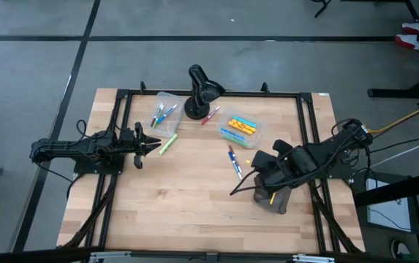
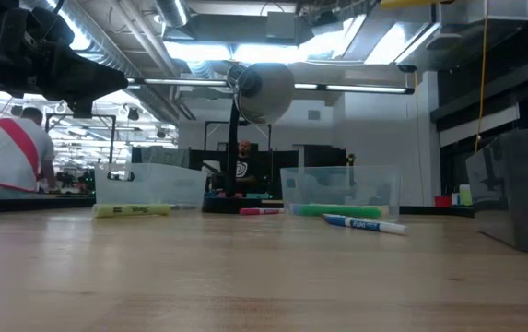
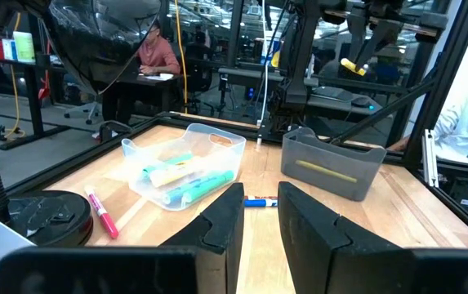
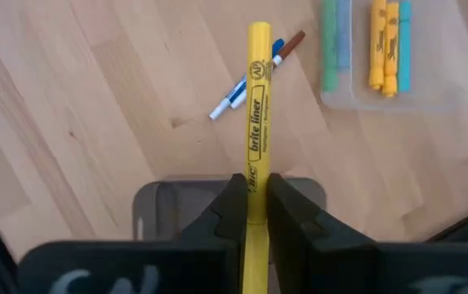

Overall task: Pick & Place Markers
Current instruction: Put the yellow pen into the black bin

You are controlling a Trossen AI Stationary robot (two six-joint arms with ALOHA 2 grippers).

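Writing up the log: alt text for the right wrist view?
The right gripper clamps a yellow highlighter above a grey bin. Beyond, on the wooden table, lie a blue pen and a clear tray of markers.

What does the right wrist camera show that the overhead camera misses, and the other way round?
Only the right wrist view shows the "brite liner" print on the yellow highlighter clamped in the right gripper. Only the high view shows the black desk lamp and the left gripper, jaws open. Both show the clear bin of highlighters and loose pens on the table.
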